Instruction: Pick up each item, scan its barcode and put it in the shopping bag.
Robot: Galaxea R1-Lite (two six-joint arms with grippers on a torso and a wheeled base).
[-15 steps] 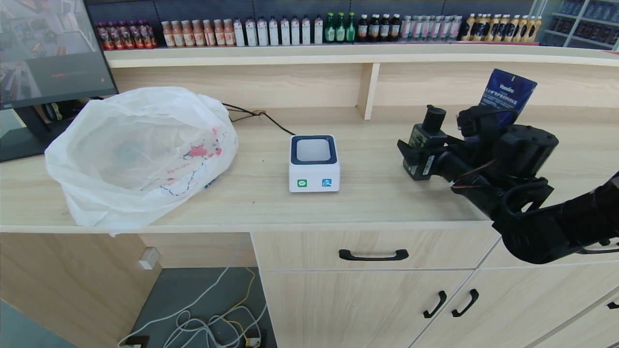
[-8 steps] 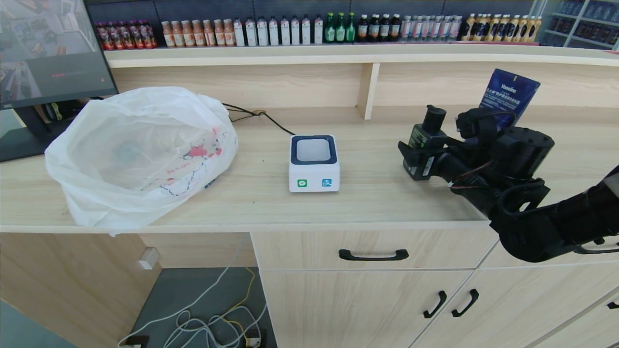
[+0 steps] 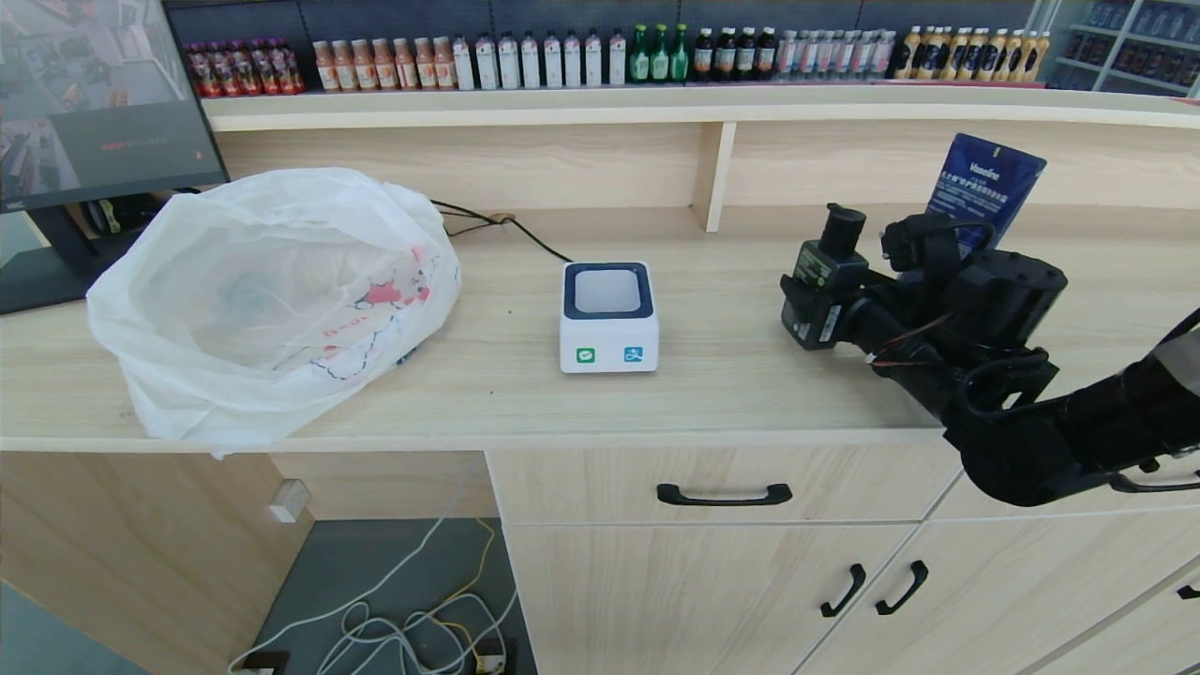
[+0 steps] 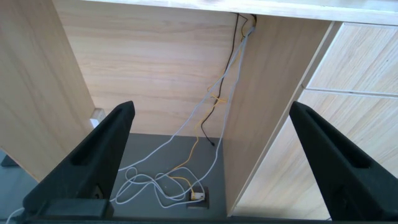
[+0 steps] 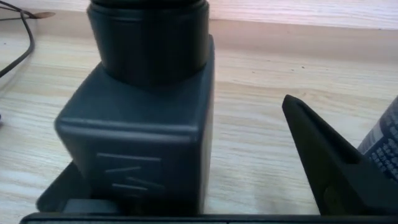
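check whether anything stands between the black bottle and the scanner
Nothing visible does. Only bare counter lies between the bottle and the scanner. The bag sits past the scanner, on its far side from the bottle.

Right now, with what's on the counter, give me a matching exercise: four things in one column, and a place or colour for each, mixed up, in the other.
Things:
1. shopping bag
2. scanner
3. bottle
4. card

Descriptions:
A. blue, at the back on the right
B. white box, middle of the counter
C. translucent white, left end of the counter
D. dark with a black cap, right of the scanner

Pairs: 1-C, 2-B, 3-D, 4-A.
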